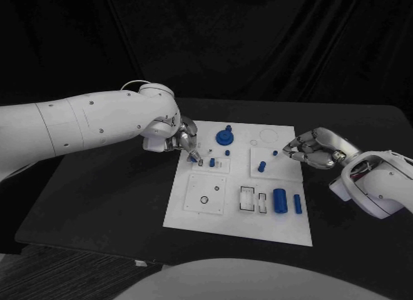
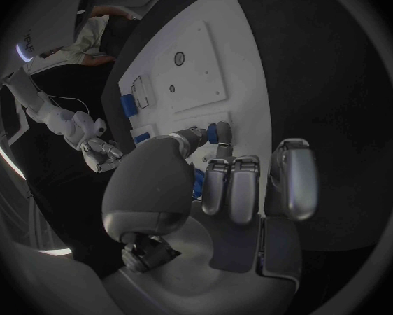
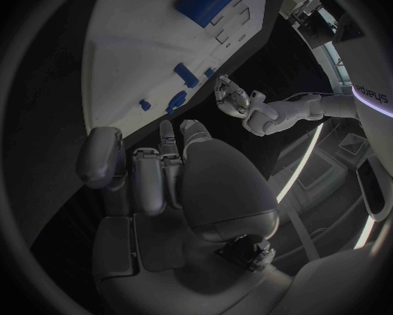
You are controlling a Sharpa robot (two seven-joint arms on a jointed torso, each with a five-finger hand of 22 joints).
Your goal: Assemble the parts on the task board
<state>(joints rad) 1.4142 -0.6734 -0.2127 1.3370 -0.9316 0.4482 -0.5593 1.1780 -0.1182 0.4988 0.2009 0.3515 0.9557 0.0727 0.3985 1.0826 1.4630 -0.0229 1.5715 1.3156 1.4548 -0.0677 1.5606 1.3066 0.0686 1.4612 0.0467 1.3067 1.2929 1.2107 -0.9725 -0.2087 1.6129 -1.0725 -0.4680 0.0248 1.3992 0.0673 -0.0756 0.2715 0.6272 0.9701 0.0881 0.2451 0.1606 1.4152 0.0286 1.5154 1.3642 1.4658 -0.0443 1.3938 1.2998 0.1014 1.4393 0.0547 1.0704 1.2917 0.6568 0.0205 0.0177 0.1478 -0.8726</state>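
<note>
Small blue peg (image 2: 221, 131), pinched in left hand (image 1: 181, 139) fingertips at board's ten o'clock. Probably light, rigid, slippery; best gripped mid-shaft. Right hand (image 1: 308, 150) at three o'clock, curled, holding nothing.

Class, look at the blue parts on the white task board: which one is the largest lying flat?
The thick blue cylinder near the board's front right, lying beside a thinner blue piece. The other blue parts are clearly smaller, and the gear-shaped part stands at the far edge.

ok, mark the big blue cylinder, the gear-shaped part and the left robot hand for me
big blue cylinder (image 1: 280, 200), head view, middle of its body
gear-shaped part (image 1: 225, 135), head view, its top
left robot hand (image 1: 181, 139), head view, back of the hand
</note>
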